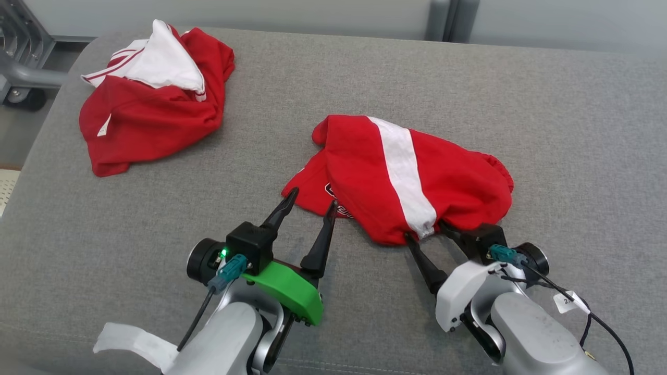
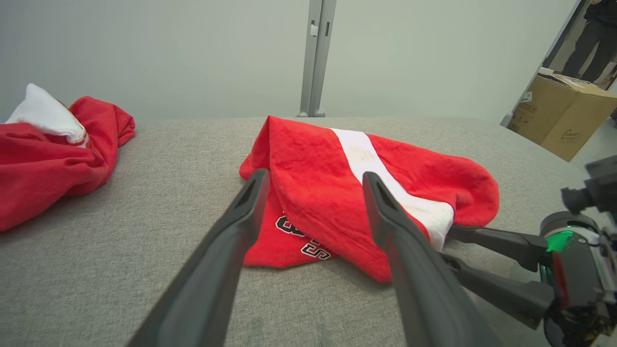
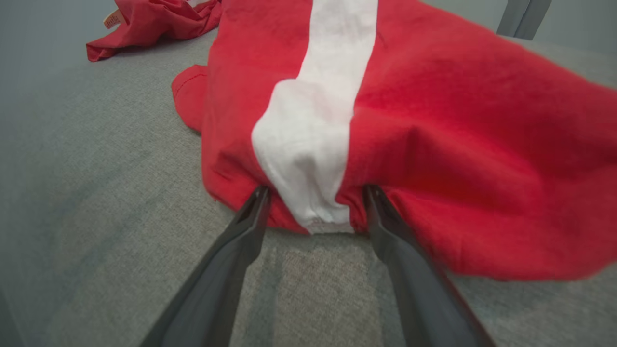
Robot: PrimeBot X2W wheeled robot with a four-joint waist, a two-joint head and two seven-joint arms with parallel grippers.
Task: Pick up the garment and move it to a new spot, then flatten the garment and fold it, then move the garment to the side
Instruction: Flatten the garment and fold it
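The garment (image 1: 401, 177) is a red piece with a broad white stripe, lying bunched in the middle of the grey padded surface (image 1: 469, 78). My left gripper (image 1: 311, 200) stands open at its near left edge, by the lettered corner (image 2: 294, 231), with both fingers apart over the cloth (image 2: 314, 177). At the garment's near hem my right gripper (image 1: 424, 233) is open, its fingertips tucked against the cloth. In the right wrist view the end of the white stripe (image 3: 313, 159) bulges between the spread fingers of the right gripper (image 3: 316, 193).
A second red and white garment (image 1: 151, 99) lies crumpled at the far left of the surface. A wheeled metal frame (image 1: 21, 78) stands off the left edge. Beyond the far right corner are a cardboard box (image 2: 564, 115) and a person's legs (image 2: 593, 38).
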